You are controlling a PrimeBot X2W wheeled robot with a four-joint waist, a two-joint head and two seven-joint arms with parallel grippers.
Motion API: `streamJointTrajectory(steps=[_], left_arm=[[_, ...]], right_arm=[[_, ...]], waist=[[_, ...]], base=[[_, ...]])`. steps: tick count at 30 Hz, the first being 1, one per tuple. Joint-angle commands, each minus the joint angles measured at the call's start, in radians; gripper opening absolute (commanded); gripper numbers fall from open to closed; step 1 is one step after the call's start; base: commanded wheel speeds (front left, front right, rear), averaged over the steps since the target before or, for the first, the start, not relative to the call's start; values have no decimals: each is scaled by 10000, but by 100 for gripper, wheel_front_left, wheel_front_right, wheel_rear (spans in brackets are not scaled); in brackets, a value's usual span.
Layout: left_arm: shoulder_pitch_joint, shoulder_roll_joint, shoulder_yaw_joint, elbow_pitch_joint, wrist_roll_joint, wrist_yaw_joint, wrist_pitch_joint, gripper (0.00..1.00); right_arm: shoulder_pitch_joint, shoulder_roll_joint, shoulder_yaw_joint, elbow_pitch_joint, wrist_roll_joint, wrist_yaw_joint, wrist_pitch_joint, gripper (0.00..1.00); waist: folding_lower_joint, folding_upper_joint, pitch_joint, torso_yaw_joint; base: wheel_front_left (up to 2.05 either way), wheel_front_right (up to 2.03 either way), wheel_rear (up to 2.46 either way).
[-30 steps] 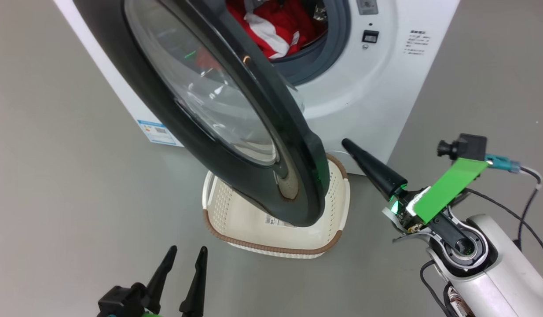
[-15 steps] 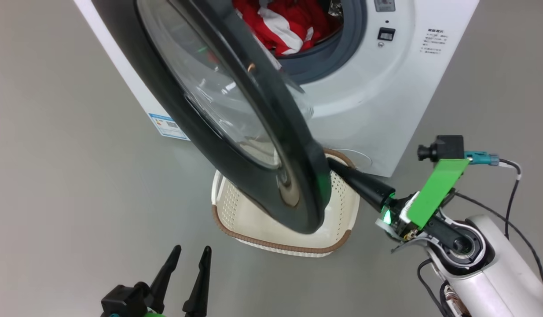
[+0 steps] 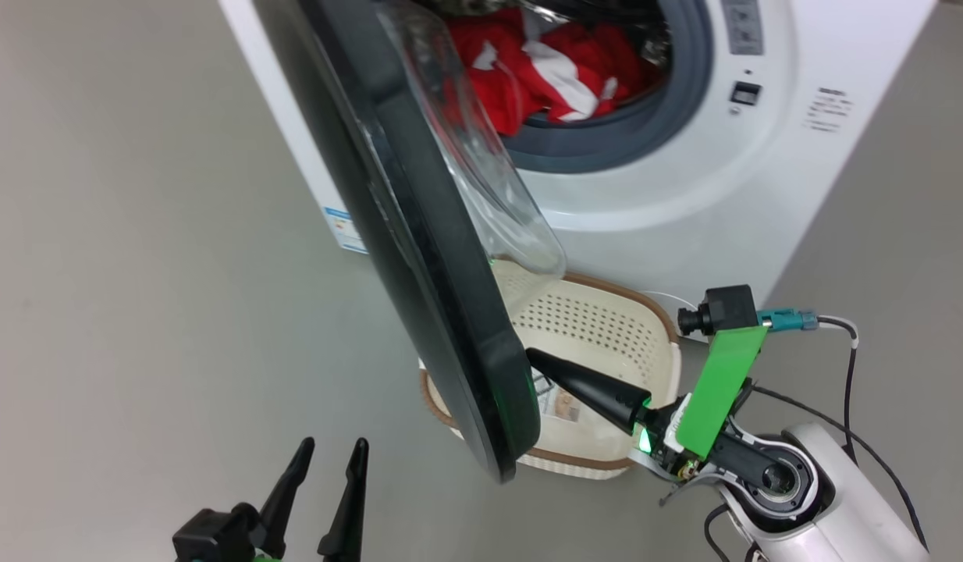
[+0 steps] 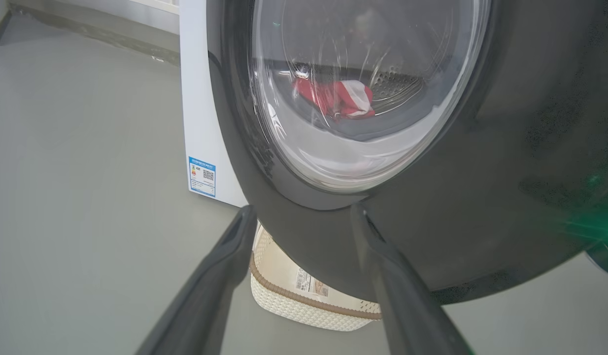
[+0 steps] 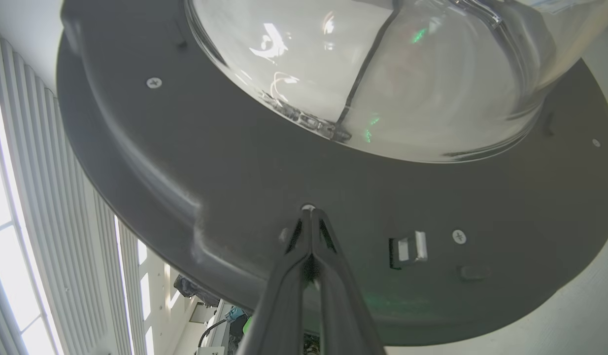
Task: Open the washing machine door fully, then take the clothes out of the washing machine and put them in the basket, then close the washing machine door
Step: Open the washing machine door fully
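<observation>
- Right gripper (image 3: 531, 357) jaws are pressed together on nothing, tips against the inner face of the washing machine door (image 3: 419, 257) near its lower rim. Left gripper (image 3: 333, 445) jaws are spread wide and empty, at 7 o'clock in the head view.
- Smooth grey floor (image 3: 122, 273) lies all round. The right wrist view catches a window (image 5: 18, 197) with pale vertical blinds at 9 o'clock.
- White washing machine (image 3: 669, 195) is at 1 o'clock, its door standing partway open, edge-on to the head camera, glass bowl towards the drum.
- Cream basket (image 3: 598, 320) is on the floor at 5 o'clock, below the opening and partly behind the door.
- Red-and-white clothes (image 3: 559, 70) are in the drum at 12 o'clock.
- Blue-edged sticker (image 4: 202, 176) sits low on the machine's side.
</observation>
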Motion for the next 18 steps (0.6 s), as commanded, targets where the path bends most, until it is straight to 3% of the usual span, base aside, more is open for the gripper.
streamJointTrajectory(steps=[1, 11, 18], left_arm=[[49, 108, 391, -276, 23, -54, -122, 100], [467, 108, 537, -417, 266, -54, -122, 100], [646, 108, 944, -733, 296, -54, -122, 100]], right_arm=[[99, 247, 224, -291, -48, 79, 104, 0], [456, 400, 354, -210, 33, 79, 180, 0], [265, 435, 719, -110, 183, 79, 254, 0]], waist=[[0, 0, -245, 442], [0, 0, -782, 1452], [0, 0, -760, 1572]], base=[[0, 0, 0], [0, 0, 0], [0, 0, 0]])
